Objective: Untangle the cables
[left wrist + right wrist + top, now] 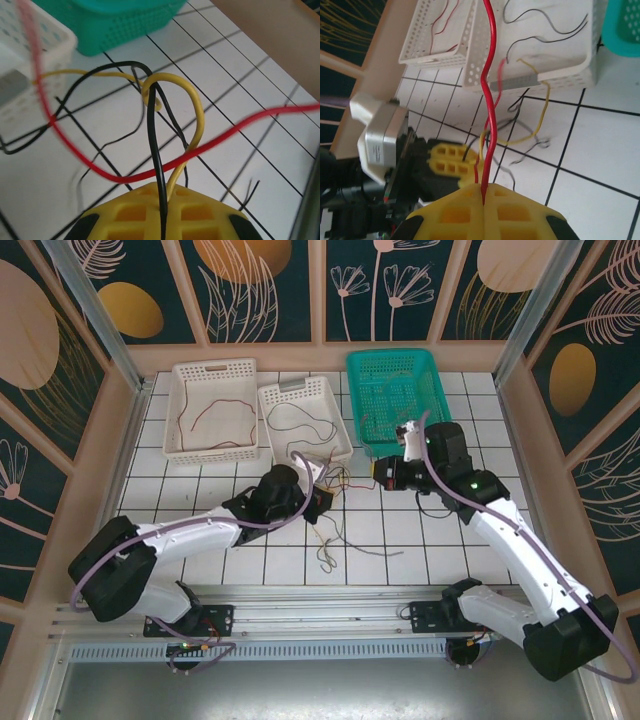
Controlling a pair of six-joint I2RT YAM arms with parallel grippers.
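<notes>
- The left hand (162,202) is closed, pinching the black cable (154,150) and the yellow cable (197,107), which loop just ahead of its fingertips.
- The right hand (484,197) is clamped on the red cable (494,37), which runs straight out from its tips.
- Loose cables (328,540) lie on the counter (420,540) just beside the left hand.

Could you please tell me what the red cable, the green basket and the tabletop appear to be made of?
Red cable: smooth, glossy plastic-looking insulation; its core is not visible. Green basket: moulded plastic, semi-matte, judging by its uniform perforated mesh walls. Tabletop: probably glazed white tile with dark grout lines, though a printed sheet cannot be excluded.
</notes>
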